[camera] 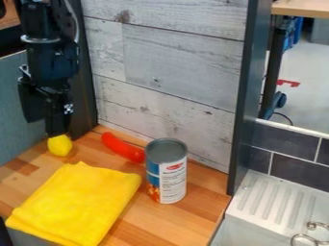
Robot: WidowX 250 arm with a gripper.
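Observation:
At the upper left, the black gripper [57, 131] hangs straight down over the back left of the wooden counter. Below its lower end is a rounded yellow object [59, 146], like a lemon; whether it is held, or touched at all, I cannot tell. A yellow cloth [77, 204] lies folded in front of it. To the right, a curved red-orange object [122, 147] lies by the back wall. An upright can [172, 178] with a grey top and white label stands just right of that.
The wooden counter [183, 218] is bounded behind by a whitewashed plank wall [173, 62]. A dark upright post [246, 96] rises at its right corner. Beyond are a ridged white sink drainboard [273, 202] and metal rings [308, 236] at the lower right.

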